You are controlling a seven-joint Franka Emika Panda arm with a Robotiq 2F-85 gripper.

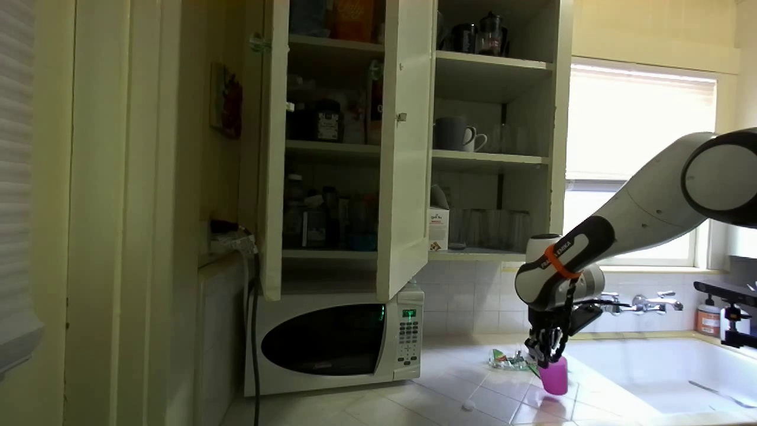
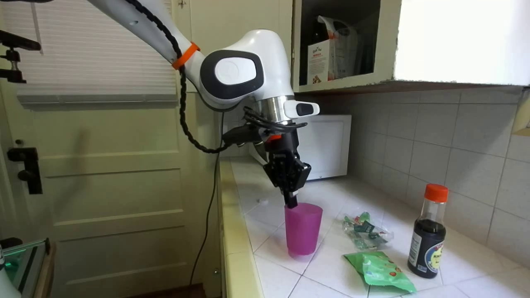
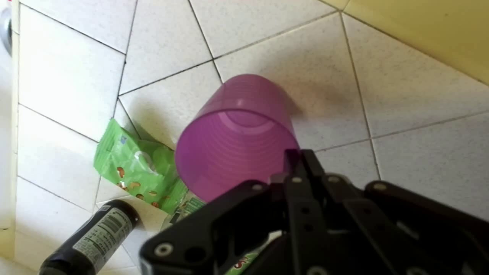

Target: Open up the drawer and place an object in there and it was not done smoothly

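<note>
The small pink-magenta plastic cup [image 1: 554, 376] is at the tiled counter; it also shows in an exterior view [image 2: 303, 229] and in the wrist view [image 3: 237, 152] with its mouth facing the camera. My gripper [image 3: 298, 152] is shut on the cup's wall at the rim, one fingertip inside and one outside. I cannot tell whether the cup's base touches the counter. The drawer, the tall cream-white wall cabinet [image 1: 559, 118], stands open up and to the left of my gripper [image 1: 547, 358]. Its panel door [image 1: 408, 160] is swung out. Its shelves hold mugs, glasses and a small box.
A white microwave [image 1: 331, 384] stands under the cabinets. A green snack bag [image 2: 379, 271], a clear wrapper [image 2: 364, 231] and a dark red-capped bottle [image 2: 428, 244] lie or stand beside the cup. The sink [image 1: 639, 373] is at the right. A crammed cabinet [image 1: 331, 145] is left of the door.
</note>
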